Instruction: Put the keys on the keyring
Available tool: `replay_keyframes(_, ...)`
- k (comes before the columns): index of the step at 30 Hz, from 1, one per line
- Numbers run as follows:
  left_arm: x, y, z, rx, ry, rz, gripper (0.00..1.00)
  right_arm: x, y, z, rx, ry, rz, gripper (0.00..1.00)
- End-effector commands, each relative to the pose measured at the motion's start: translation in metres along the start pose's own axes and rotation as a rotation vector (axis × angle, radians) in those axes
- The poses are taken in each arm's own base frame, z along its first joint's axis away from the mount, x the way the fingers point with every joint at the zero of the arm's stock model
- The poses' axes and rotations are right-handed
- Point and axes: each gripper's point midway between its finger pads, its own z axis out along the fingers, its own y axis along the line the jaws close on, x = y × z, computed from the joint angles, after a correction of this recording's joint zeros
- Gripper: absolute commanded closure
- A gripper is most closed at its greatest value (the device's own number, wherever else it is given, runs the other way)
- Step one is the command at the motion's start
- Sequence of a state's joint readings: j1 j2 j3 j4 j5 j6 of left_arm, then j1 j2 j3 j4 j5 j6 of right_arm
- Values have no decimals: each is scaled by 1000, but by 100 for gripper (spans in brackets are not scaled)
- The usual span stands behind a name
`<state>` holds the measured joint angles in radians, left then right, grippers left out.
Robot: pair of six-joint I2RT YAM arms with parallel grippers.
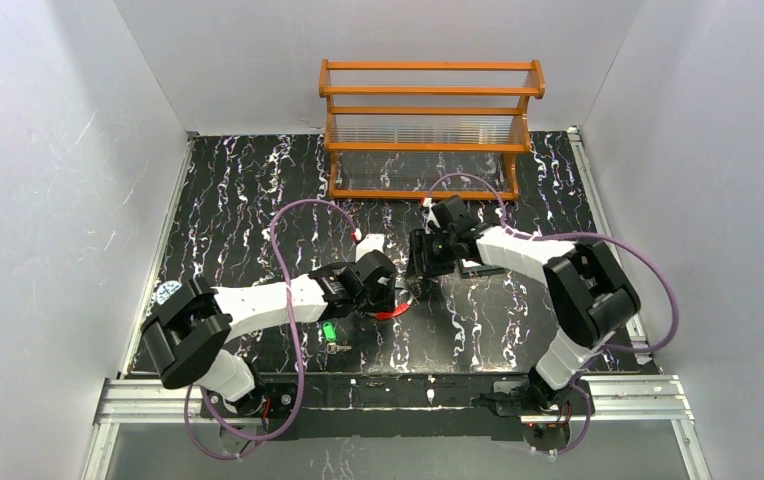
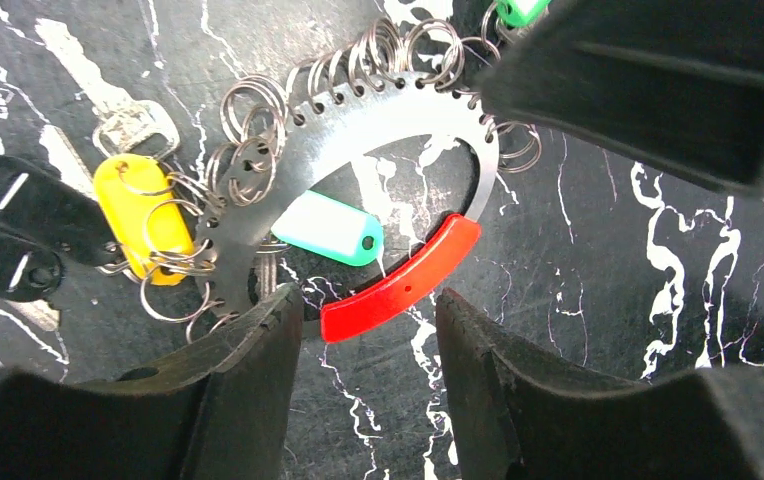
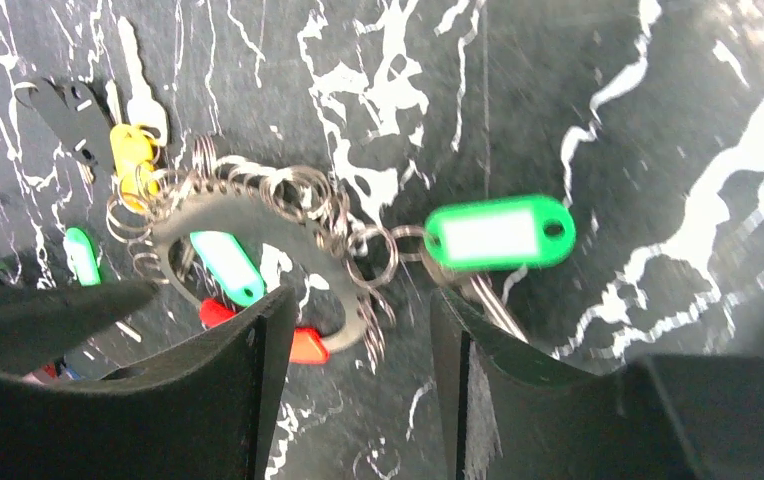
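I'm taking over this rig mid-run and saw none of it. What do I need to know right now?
The keyring lies flat on the table between both grippers.
Left gripper: open, fingers either side of the ring's red segment, gripping nothing.
Right gripper: open, over the ring-lined edge, beside the green-tagged key.
Done, apparently: the yellow-tagged key and that green-tagged key look linked to its split rings.
Left to do: a second green-tagged key lies loose on the table by the left arm.
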<state>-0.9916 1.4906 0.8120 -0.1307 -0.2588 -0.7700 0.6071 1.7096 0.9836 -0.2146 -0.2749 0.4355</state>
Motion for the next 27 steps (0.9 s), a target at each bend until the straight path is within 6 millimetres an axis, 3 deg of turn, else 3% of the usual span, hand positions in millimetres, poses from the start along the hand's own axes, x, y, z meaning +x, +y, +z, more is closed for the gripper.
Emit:
replay_keyframes(1, -12, 7, -13, -37, -44, -11, 50, 3, -13, -26, 82, -58, -17, 40)
replay_keyframes(6, -16, -3, -14, 7, -51, -25, 49, 24, -14, -38, 59, -52, 14, 44)
replay_keyframes(13, -23, -18, -16, 110, -63, -72, 48, 45, -10, -30, -26, -10, 38, 52)
replay_keyframes(19, -35, -28, -20, 219, -90, -137, 48, 47, -7, -21, -63, 7, 42, 55)
replay_keyframes(27, -33, -19, -20, 296, -95, -247, 48, 33, 0, -11, -98, -11, 41, 62)
